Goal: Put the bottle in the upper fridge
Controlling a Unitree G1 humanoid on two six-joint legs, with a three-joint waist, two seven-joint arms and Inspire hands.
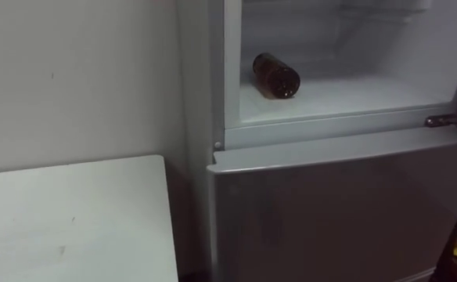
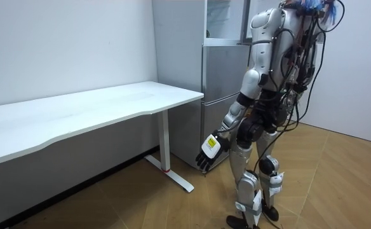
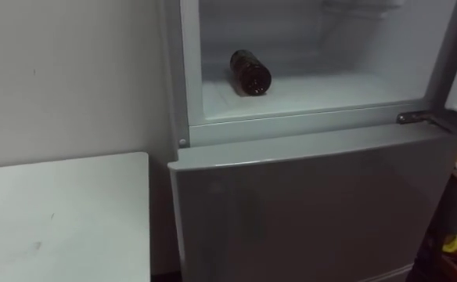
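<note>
Left hand (image 2: 209, 151): in the room view it hangs at the end of a lowered arm, beside the robot's thigh, on the room view's left of the body. The fingers point down and look loosely straight, although the view is too distant to be certain. Nothing is held in it.

Robot position: it stands upright on the wooden floor (image 2: 338, 184), facing the fridge (image 2: 220, 83), with the white tabletop (image 1: 72, 219) on its left.

Bottle (image 1: 275, 76): a dark brown bottle lies on its side on the white floor of the upper compartment (image 1: 369, 90). It is in the left part of the compartment, close to the left wall. One round end points out toward the front opening and the body runs back into the compartment. Whether that end is the base or the neck cannot be determined. The bottle is well apart from the left hand and far above it, and no hand is in contact with it.

Upper compartment: it stands open at the front, and its interior is white.

Lower door (image 1: 338, 211): grey, closed, directly below the compartment sill. A metal hinge bracket (image 1: 446, 121) sits on the top right corner of this door.

Tabletop: its right edge lies just beside the left side of the fridge, below the level of the compartment. A pale wall (image 1: 80, 78) rises behind it.
</note>
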